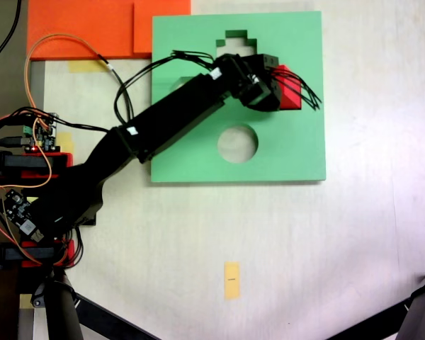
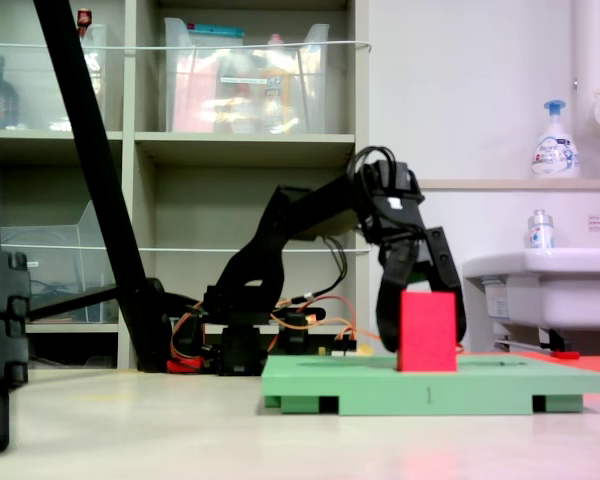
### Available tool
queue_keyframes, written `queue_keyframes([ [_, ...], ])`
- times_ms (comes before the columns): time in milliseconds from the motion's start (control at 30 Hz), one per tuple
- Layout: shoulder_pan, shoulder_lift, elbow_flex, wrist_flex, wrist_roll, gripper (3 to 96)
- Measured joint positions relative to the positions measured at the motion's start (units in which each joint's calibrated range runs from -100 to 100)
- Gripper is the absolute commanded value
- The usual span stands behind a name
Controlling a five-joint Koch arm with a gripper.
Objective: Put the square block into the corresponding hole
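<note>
Placement step, shown from above and from the side. In the first exterior view the black arm (image 1: 163, 120) reaches from the first exterior view's left across the green board (image 1: 297, 152), and its gripper (image 1: 275, 91) sits at the red block (image 1: 289, 86), which lies over the board toward the first exterior view's right edge, above the round hole (image 1: 237, 144) and below the stepped cutout (image 1: 236, 39). The square hole itself is not visible; it may lie under the block and gripper. In the second exterior view the block (image 2: 426, 331) stands upright with its base at or in the board's (image 2: 320, 385) top surface, most of its height above the board, and the jaws stand spread wider than the block, one finger behind it on each side; whether either pad touches it cannot be told. The block is judged released or nearly so, standing at its hole but not sunk flush. The next move likely calls for a lift clear of the block, or a downward press if the block sits proud.
</note>
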Motion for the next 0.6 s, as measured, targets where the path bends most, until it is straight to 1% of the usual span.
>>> queue_keyframes([
  [133,0.0,1.5,0.9,0.0,0.0,30.9],
  [233,0.0,2.7,1.5,0.0,0.0,34.8],
  [267,-0.1,3.4,1.7,0.0,0.0,37.6],
  [333,-0.1,4.8,2.4,0.3,0.0,49.4],
  [367,-0.3,5.6,2.7,1.5,0.1,53.2],
  [433,-0.5,7.0,2.5,5.7,0.0,55.8],
  [533,-0.6,7.0,2.4,8.4,0.1,57.0],
  [600,-0.6,7.0,2.4,8.5,0.1,70.1],
])
